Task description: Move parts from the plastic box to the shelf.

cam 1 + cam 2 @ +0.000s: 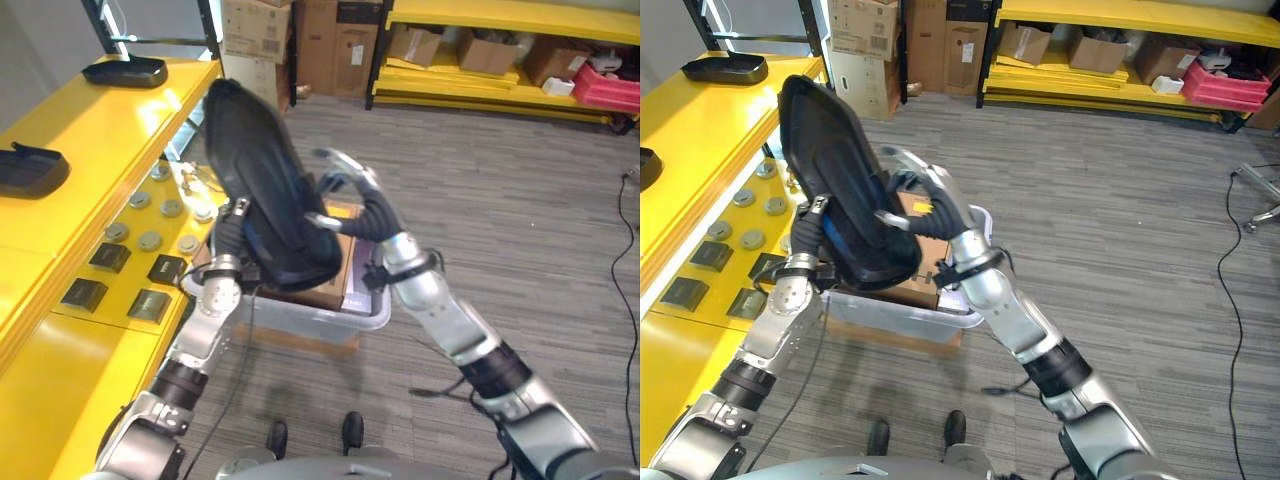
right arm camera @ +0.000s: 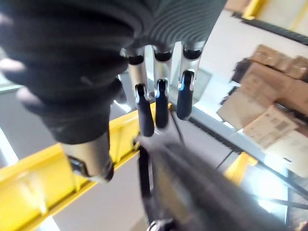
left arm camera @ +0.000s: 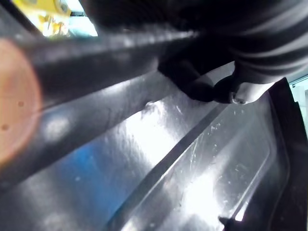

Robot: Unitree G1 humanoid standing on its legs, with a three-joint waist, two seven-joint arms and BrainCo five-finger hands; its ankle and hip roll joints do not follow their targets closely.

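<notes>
A large glossy black moulded part (image 1: pixel 265 190) stands on end, lifted above the clear plastic box (image 1: pixel 330 320). My left hand (image 1: pixel 232 235) is at its lower left edge, and a dark tip (image 3: pixel 214 89) curls onto the part's shiny face (image 3: pixel 192 168). My right hand (image 1: pixel 370 205) is at the part's right side. Its fingers (image 2: pixel 161 103) are straight above the part's rim, and its thumb is held clear of the black face. The yellow shelf (image 1: pixel 80 130) runs along the left.
Two more black parts (image 1: pixel 125 70) (image 1: pixel 30 170) lie on the shelf top. Round metal discs (image 1: pixel 150 240) and dark square blocks (image 1: pixel 108 257) sit on its lower ledge. A brown carton (image 1: pixel 330 285) sits in the box. Cardboard boxes (image 1: pixel 340 40) and a yellow rack (image 1: pixel 500 50) stand behind.
</notes>
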